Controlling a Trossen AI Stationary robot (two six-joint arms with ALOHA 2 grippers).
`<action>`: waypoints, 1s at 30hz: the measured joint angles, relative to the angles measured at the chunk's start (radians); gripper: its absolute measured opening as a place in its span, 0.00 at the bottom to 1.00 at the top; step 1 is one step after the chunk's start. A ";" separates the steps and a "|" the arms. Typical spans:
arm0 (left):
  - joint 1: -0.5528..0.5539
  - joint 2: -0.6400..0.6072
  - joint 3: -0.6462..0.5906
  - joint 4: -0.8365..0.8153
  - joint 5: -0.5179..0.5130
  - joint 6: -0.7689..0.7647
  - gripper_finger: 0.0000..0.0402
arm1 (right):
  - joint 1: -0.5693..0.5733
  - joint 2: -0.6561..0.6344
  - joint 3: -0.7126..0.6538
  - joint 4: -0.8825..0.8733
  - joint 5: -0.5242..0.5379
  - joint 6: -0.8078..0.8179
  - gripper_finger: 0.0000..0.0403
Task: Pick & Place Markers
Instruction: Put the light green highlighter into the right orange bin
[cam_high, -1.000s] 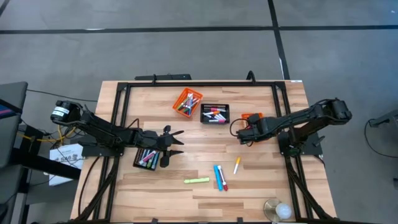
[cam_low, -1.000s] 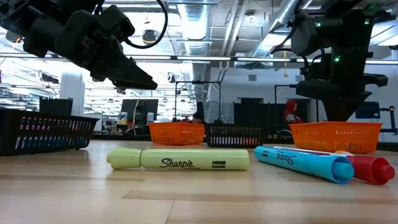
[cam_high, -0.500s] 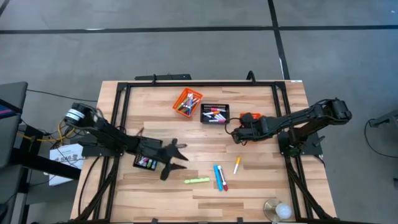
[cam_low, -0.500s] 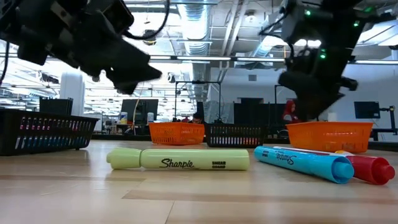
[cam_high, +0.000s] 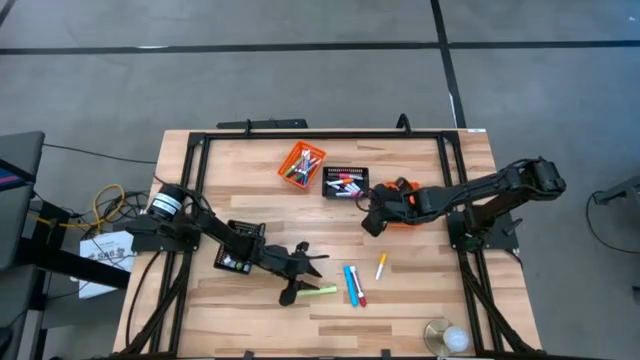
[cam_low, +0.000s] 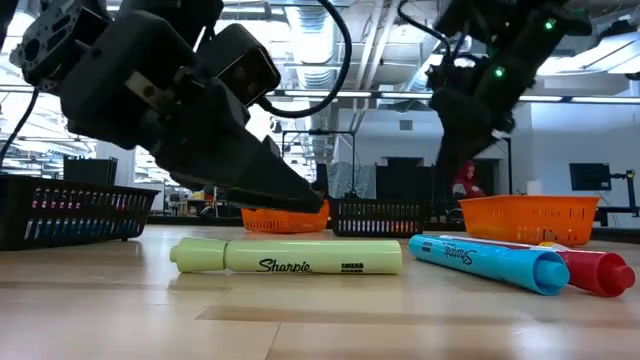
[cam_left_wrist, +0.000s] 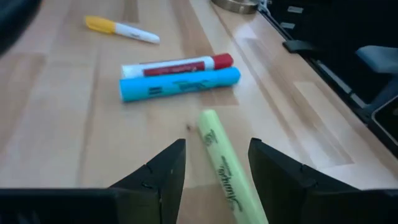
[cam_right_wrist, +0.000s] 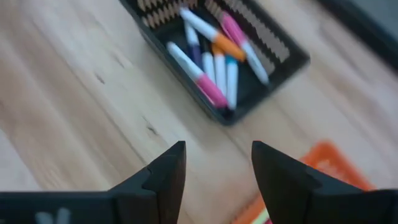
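Markers are the thing to move here, and the nearest one, a yellow-green highlighter (cam_left_wrist: 222, 165), lies flat on the table (cam_high: 420, 300) right in front of the left gripper (cam_high: 305, 275), in line with the gap between its fingers. This gripper stands partly open and holds nothing; in my judgement it is placed like this so that the jaws can go down on both sides of the highlighter and close across its thin body. In the low view the fingers hang just above the highlighter and do not touch it yet. Just beyond it lie a blue marker (cam_left_wrist: 180, 84) and a red-capped marker (cam_left_wrist: 177, 65) side by side and touching, and a little farther a small yellow-capped white marker (cam_left_wrist: 122, 27), all loose near the front edge of the table. Behind the left arm, toward the left edge, there is a black basket (cam_high: 238, 258) with markers already inside. The right gripper (cam_high: 370, 222) hovers near the middle of the table, also open and empty, just beside a second black basket (cam_right_wrist: 219, 56) full of markers and over an orange basket (cam_high: 402, 190). Another orange basket (cam_high: 301, 165) with markers stands near the back edge. Four markers remain outside the baskets.
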 joint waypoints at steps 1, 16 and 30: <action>0.000 0.005 0.003 0.001 0.009 -0.006 0.43 | -0.003 0.000 0.010 0.006 0.002 -0.034 0.43; -0.056 0.012 0.015 -0.004 -0.049 -0.026 0.43 | -0.147 -0.002 0.130 0.289 0.015 -0.447 0.41; -0.073 0.059 0.014 -0.075 -0.130 -0.053 0.43 | -0.216 -0.002 0.130 0.811 -0.047 -0.836 0.39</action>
